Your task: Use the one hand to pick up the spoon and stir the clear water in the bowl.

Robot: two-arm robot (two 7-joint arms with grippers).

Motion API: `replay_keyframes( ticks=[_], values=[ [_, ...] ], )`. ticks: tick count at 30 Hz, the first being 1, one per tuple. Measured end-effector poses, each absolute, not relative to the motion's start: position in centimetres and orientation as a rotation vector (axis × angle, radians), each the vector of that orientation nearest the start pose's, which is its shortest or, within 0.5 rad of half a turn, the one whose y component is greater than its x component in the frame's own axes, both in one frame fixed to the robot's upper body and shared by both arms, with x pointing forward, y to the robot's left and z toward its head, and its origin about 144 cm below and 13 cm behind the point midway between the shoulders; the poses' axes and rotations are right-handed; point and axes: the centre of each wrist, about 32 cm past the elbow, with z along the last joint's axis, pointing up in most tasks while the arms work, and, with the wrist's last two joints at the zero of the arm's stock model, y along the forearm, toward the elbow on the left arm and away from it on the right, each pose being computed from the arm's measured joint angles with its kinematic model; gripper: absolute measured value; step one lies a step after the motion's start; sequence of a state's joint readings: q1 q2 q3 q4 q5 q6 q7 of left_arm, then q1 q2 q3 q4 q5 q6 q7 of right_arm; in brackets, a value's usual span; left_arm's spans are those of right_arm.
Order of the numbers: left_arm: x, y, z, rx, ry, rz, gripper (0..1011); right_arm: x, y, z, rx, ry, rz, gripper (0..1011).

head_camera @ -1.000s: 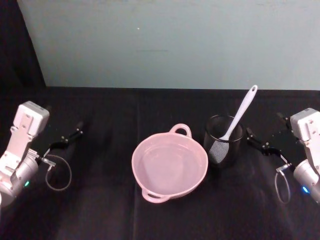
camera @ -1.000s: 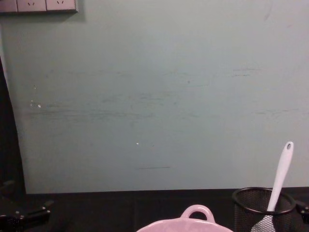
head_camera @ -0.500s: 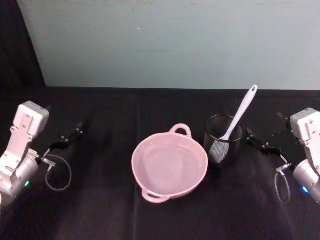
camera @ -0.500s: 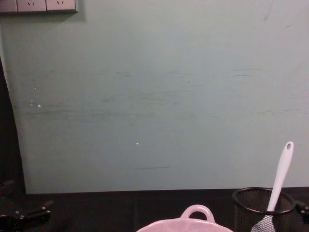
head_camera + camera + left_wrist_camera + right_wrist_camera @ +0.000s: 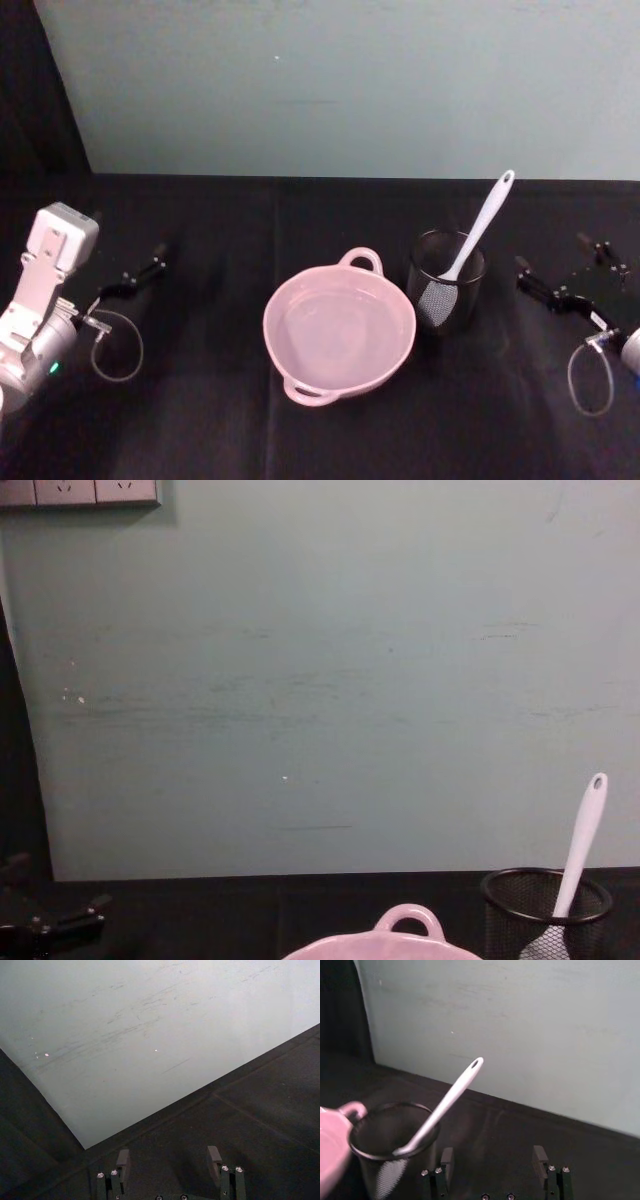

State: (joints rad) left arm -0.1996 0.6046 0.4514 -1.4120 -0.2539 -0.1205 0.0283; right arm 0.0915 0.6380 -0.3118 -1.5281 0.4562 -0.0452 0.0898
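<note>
The white spoon (image 5: 478,230) stands leaning in a black wire-mesh cup (image 5: 446,293), its looped handle end up and to the right. Left of the cup sits the pale pink bowl (image 5: 300,372) holding clear water. My right gripper (image 5: 560,268) hovers open low over the table to the right of the cup, well apart from it. In the right wrist view its open fingers (image 5: 538,1153) point past the spoon (image 5: 445,1102) and cup (image 5: 390,1147), toward bare cloth and the wall. My left gripper (image 5: 130,278) rests open at the far left, with its fingertips (image 5: 122,1157) over bare black cloth.
A black cloth (image 5: 200,430) covers the table, and a pale green wall (image 5: 350,80) stands close behind. In the chest view the bowl's loop handle (image 5: 408,920) and the cup (image 5: 545,910) sit at the lower right. Open cloth lies between cup and right gripper.
My right gripper has drawn away to the right of the cup, its white wrist housing leaving the head view. The left arm, spoon, cup and bowl have not moved.
</note>
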Motion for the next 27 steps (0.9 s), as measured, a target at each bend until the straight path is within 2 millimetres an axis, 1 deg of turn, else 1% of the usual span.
replay_keyframes(
  ticks=[4,5,8,9,11,14,15,18,21,22,24,27],
  values=[
    [48.9,31.0,114.0,0.304,-0.285,1.248,1005,47.4,-33.7,116.7,-0.125,0.039,-1.201,1002],
    [48.9,31.0,114.0,0.304,-0.285,1.248,1005,47.6,-33.8,116.9,-0.097,0.088,-1.185,1002],
    [48.9,31.0,114.0,0.304,-0.285,1.248,1005,48.3,-34.0,117.1,-0.051,0.161,-1.162,1002],
    [48.9,31.0,114.0,0.304,-0.285,1.248,1005,48.7,-34.1,117.1,-0.016,0.214,-1.142,1002],
    [48.9,31.0,114.0,0.304,-0.285,1.248,1005,49.3,-34.1,117.2,0.019,0.259,-1.119,1002],
    [48.9,31.0,114.0,0.304,-0.285,1.248,1005,50.6,-34.2,117.3,0.103,0.372,-1.059,1002],
    [48.9,31.0,114.0,0.304,-0.285,1.248,1005,50.6,-34.2,117.3,0.103,0.372,-1.059,1002],
    [48.9,31.0,114.0,0.304,-0.285,1.248,1005,52.1,-34.2,117.3,0.175,0.469,-1.004,1002],
    [48.9,31.0,114.0,0.305,-0.285,1.248,1005,53.0,-34.2,117.1,0.217,0.521,-0.974,1002],
    [48.9,31.0,114.0,0.305,-0.285,1.248,1005,53.6,-34.2,117.0,0.242,0.547,-0.953,1002],
    [48.9,31.0,114.0,0.305,-0.285,1.248,1005,54.4,-34.3,116.8,0.271,0.571,-0.927,1002],
    [48.9,31.0,114.0,0.304,-0.285,1.248,1005,55.0,-34.2,116.6,0.292,0.584,-0.901,1002]
  ],
)
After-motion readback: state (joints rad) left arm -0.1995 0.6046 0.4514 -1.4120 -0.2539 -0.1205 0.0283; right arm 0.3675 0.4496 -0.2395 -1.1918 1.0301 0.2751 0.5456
